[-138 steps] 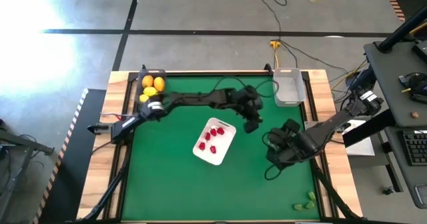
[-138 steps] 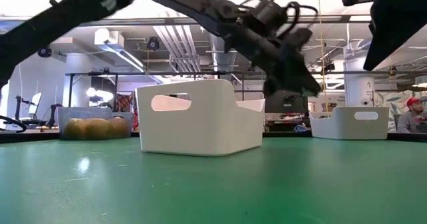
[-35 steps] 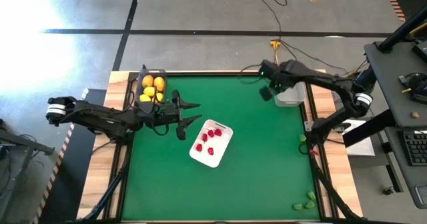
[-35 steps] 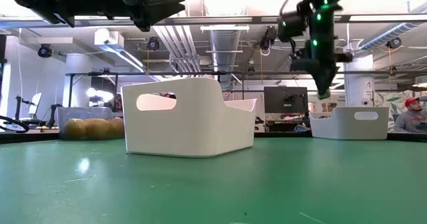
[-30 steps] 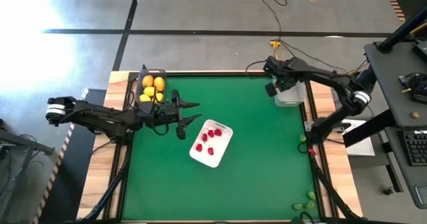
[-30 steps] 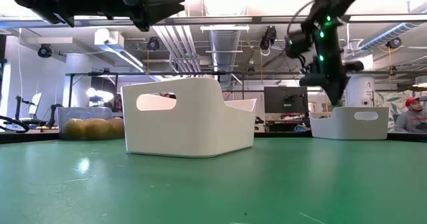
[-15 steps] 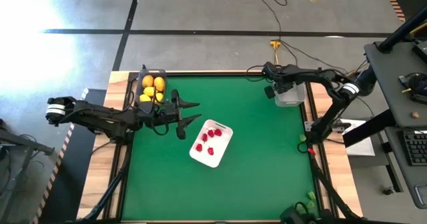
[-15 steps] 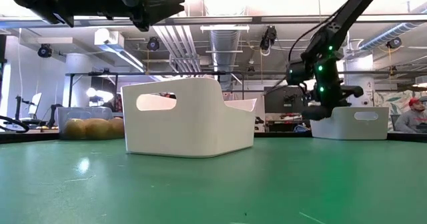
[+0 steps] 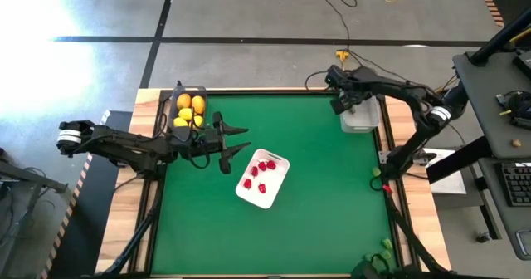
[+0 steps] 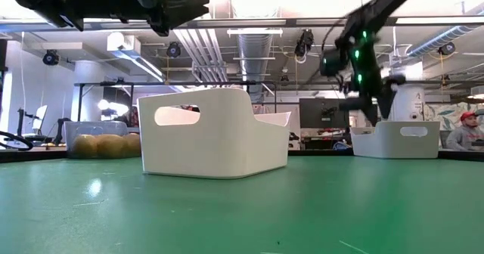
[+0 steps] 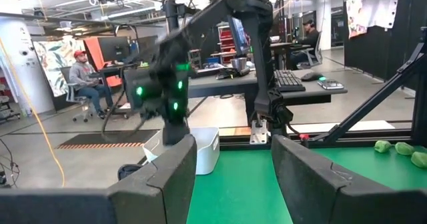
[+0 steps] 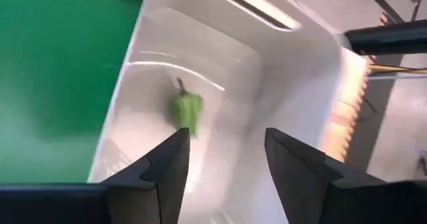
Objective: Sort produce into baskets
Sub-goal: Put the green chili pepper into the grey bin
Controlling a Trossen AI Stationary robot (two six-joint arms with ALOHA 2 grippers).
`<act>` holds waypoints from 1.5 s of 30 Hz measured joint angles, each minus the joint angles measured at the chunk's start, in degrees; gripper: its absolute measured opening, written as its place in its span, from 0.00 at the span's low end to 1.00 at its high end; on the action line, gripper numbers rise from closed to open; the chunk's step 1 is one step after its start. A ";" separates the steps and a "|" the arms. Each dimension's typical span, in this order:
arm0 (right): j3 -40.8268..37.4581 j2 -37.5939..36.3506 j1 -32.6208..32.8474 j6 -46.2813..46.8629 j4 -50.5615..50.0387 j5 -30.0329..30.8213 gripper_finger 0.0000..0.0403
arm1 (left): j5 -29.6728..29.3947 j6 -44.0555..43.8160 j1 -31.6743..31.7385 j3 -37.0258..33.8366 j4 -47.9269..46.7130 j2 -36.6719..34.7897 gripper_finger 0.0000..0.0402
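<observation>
Green pepper (image 12: 187,112) lies in the pale bin (image 12: 293,84) beneath parted, empty right fingers (image 12: 172,159).

A green-topped table (image 9: 315,196) is seen bearing a dark bin (image 9: 189,106), a clear bin (image 9: 362,113), a white tray (image 9: 264,179) and, seemingly, loose green pieces (image 9: 387,247).

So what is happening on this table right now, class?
The right gripper hangs open over the clear bin at the table's far right corner, with a green pepper inside it. The left gripper waits open between the dark bin of lemons and the white tray of red berries. More green pieces sit near the front right corner.
</observation>
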 joint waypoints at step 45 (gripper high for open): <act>-22.08 15.13 46.36 1.73 -17.16 -35.70 0.51 | -0.08 1.80 0.44 2.40 8.26 11.49 0.44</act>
